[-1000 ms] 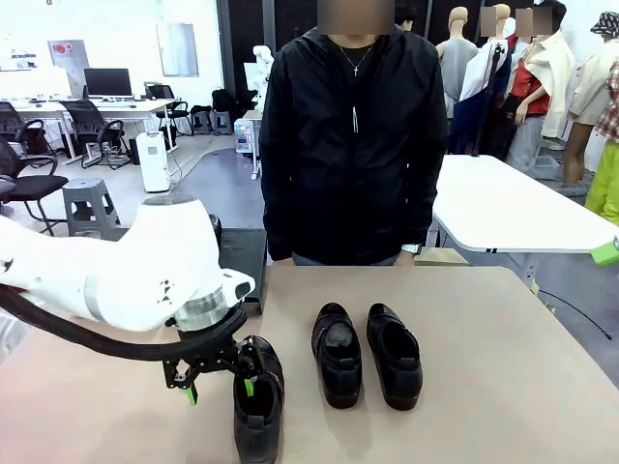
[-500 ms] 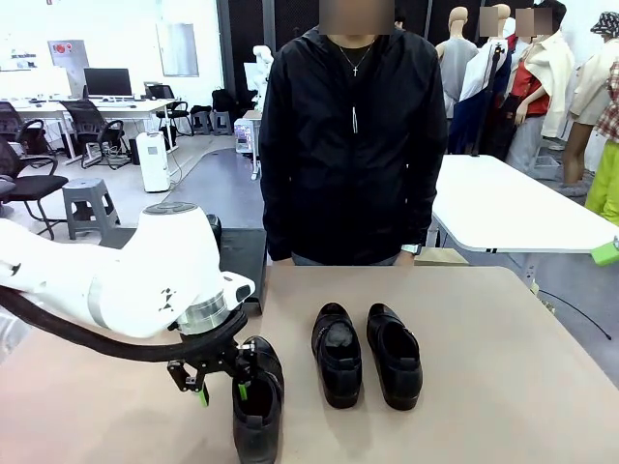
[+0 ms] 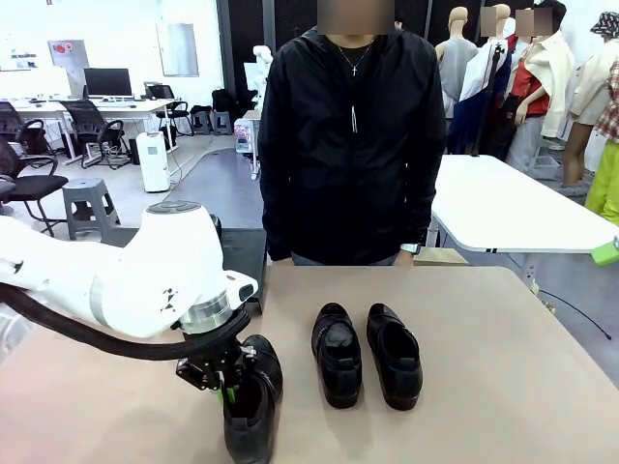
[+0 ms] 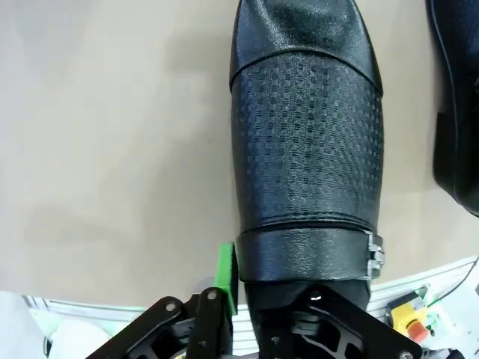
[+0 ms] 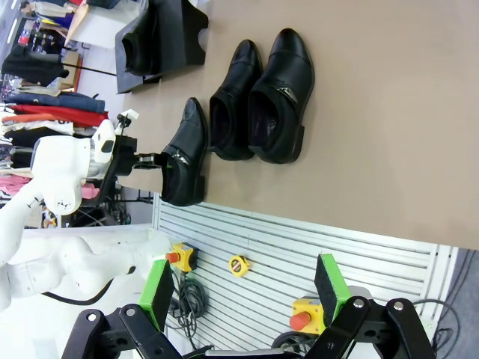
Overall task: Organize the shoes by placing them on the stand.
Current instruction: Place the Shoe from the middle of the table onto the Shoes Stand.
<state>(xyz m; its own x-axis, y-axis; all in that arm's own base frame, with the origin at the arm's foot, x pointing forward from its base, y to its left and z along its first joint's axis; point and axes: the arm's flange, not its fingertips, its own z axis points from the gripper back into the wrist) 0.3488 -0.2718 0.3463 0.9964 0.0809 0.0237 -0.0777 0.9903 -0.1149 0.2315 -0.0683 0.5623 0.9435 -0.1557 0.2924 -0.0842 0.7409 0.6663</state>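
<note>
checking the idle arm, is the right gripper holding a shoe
No, the right gripper is open with nothing between its green pads.

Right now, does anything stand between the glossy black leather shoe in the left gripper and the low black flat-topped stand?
Nothing visible does. Bare table lies between the shoe and the stand; the other two black shoes sit off to one side.

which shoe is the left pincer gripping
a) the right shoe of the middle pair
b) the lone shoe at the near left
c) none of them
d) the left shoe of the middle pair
b: the left pincer is clamped on the side wall of the lone shoe near its heel, apart from the middle pair.
</note>
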